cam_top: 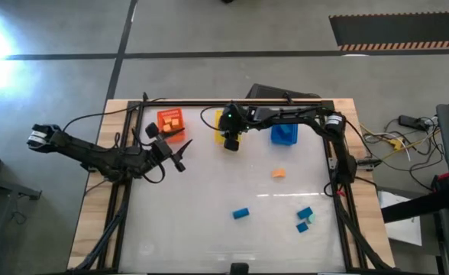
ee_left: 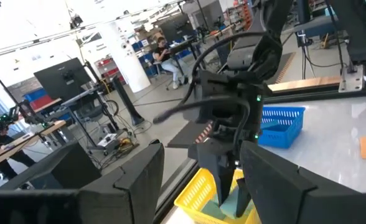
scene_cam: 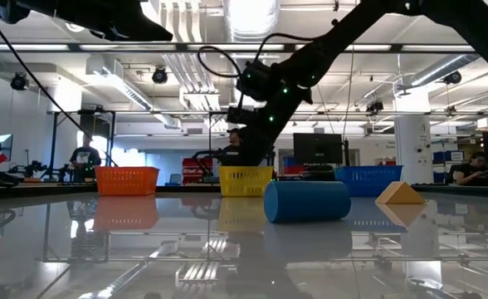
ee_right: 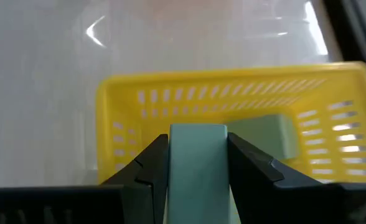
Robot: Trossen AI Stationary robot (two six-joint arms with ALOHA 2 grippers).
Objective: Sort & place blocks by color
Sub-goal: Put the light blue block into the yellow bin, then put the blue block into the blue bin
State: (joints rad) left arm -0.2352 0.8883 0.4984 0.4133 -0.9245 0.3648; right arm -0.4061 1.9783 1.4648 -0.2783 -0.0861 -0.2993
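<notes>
Along the table's (cam_top: 209, 229) far edge stand 3 bins: orange (cam_top: 170, 124), yellow (ee_right: 233, 124), blue (cam_top: 284, 134). The right gripper (ee_right: 197, 163) hangs over the yellow bin, jaws pinching a pale teal-green block (ee_right: 198, 168); another (ee_right: 267, 137) lies inside. The left gripper (cam_top: 175, 156), jaws spread, waits near the orange bin. An orange block (cam_top: 279, 173) sits mid-table; blue and teal blocks (cam_top: 307, 217) lie toward the near right corner.

Right tool (ee_right: 197, 163) clamped — left tool (cam_top: 180, 155) open.

A pale teal-green block (ee_right: 198, 168) is pinched upright over the yellow bin; blue, teal and orange blocks (cam_top: 279, 173) lie scattered.
</notes>
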